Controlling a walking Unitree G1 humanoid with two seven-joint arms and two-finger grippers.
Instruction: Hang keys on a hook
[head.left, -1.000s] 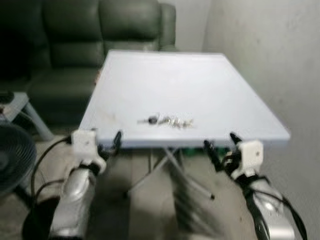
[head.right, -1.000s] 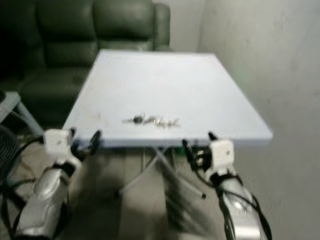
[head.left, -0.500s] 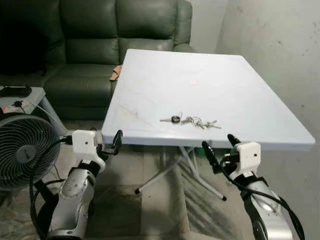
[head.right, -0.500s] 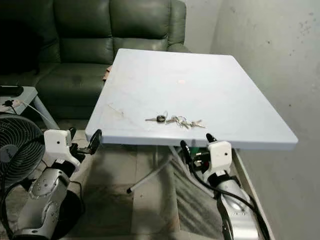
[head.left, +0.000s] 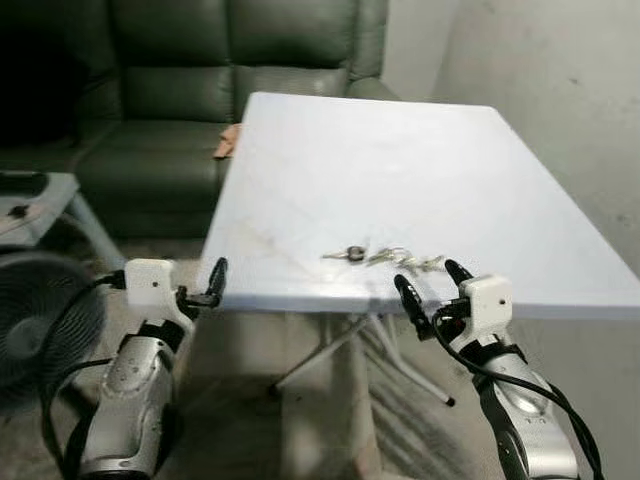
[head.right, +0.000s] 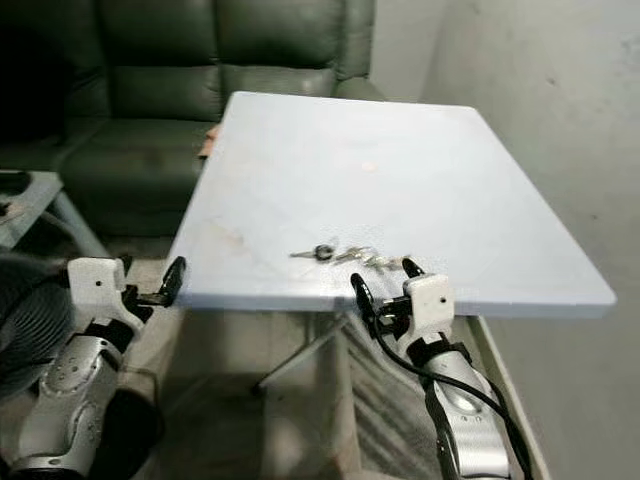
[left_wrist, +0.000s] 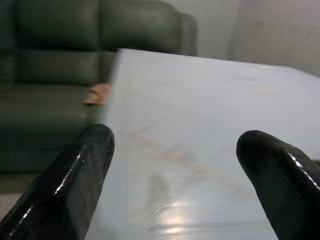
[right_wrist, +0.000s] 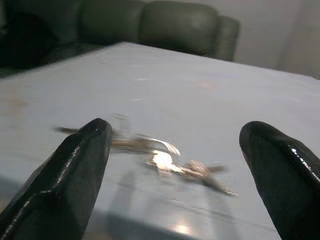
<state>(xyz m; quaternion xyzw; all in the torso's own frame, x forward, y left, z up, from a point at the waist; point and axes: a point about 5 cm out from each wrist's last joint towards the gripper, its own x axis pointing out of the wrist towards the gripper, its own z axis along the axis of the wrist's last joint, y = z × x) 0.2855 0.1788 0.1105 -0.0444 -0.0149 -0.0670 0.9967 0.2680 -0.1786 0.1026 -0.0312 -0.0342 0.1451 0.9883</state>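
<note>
A bunch of keys (head.left: 383, 257) lies near the front edge of the white folding table (head.left: 380, 160); the right wrist view shows the keys (right_wrist: 160, 159) blurred between the two fingers. My right gripper (head.left: 428, 287) is open at the table's front edge, just short of the keys. My left gripper (head.left: 204, 284) is open too, level with the table's front left corner, and the left wrist view looks across the tabletop (left_wrist: 200, 125) with nothing between the fingers (left_wrist: 75, 180).
A dark green sofa (head.left: 200, 80) stands behind the table. A fan (head.left: 40, 320) and a small grey side table (head.left: 40, 200) are at the left. A bare wall (head.left: 560, 100) runs along the right. The table's metal legs (head.left: 340, 355) cross underneath.
The camera has shifted and come closer to the table. My right gripper has moved forward, nearer the keys. The left gripper is nearer the front left corner.
</note>
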